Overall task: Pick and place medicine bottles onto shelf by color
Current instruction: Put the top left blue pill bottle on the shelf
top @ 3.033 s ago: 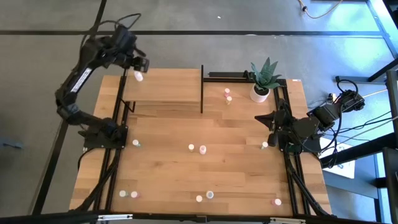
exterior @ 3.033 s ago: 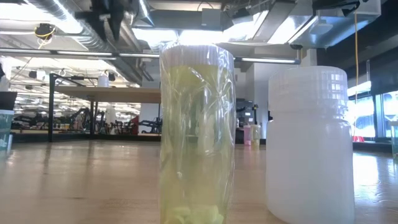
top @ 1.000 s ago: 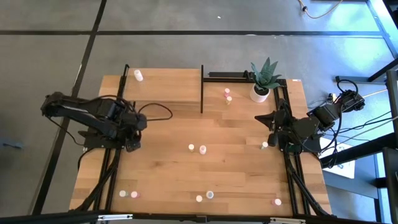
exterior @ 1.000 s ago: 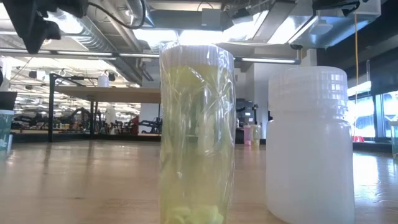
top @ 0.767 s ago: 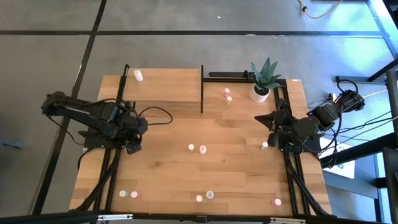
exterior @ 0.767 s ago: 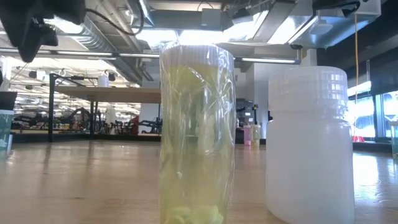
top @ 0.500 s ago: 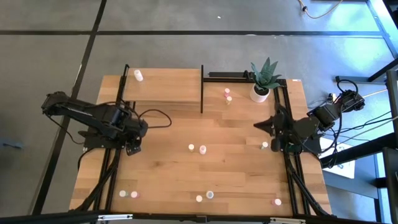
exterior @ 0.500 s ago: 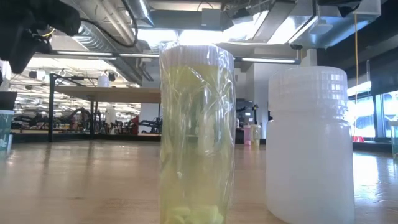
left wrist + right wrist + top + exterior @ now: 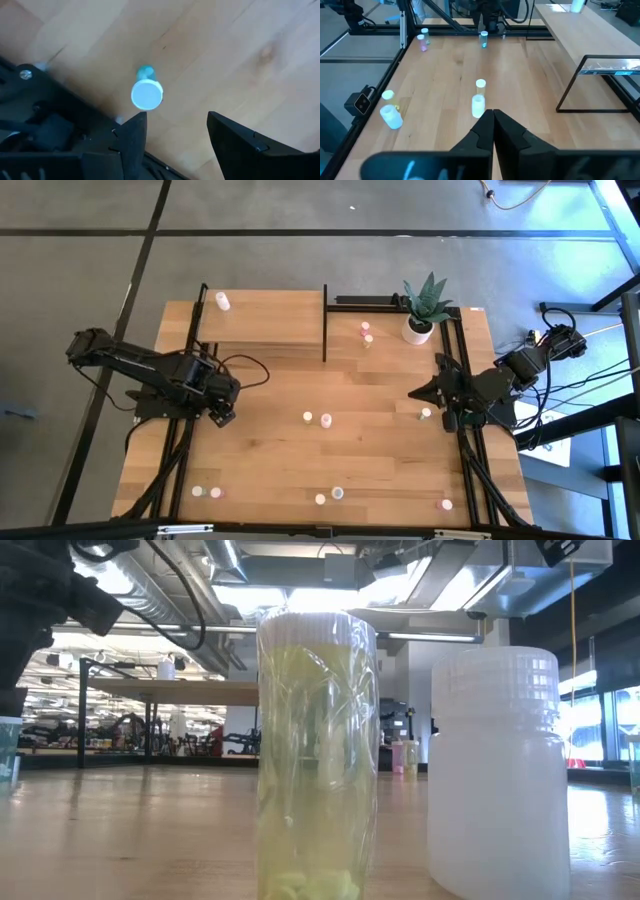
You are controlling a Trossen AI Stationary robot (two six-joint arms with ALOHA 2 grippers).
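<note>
- Left gripper [image 9: 172, 132] at table's 9 o'clock edge, fingers wide, above a white-capped medicine bottle [image 9: 147, 94].
- Right gripper [image 9: 493, 122] at 3 o'clock, fingers pressed together, empty.
- Shelf [image 9: 262, 318] at 11 o'clock, one bottle [image 9: 222, 301] on it.

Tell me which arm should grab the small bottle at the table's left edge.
Left. The left gripper hangs open directly above the small white-capped bottle; the right gripper, shut, sits across the table.

- A potted plant [image 9: 424, 306] with spiky green leaves in a white pot stands at the far right corner of the wooden surface [image 9: 370, 450].
- Grey floor [image 9: 300, 260] surrounds the surface.
- Black cables [image 9: 590, 395] trail off at the right side.
- Ceiling lights [image 9: 300, 600] and pipes show in the room behind.
</note>
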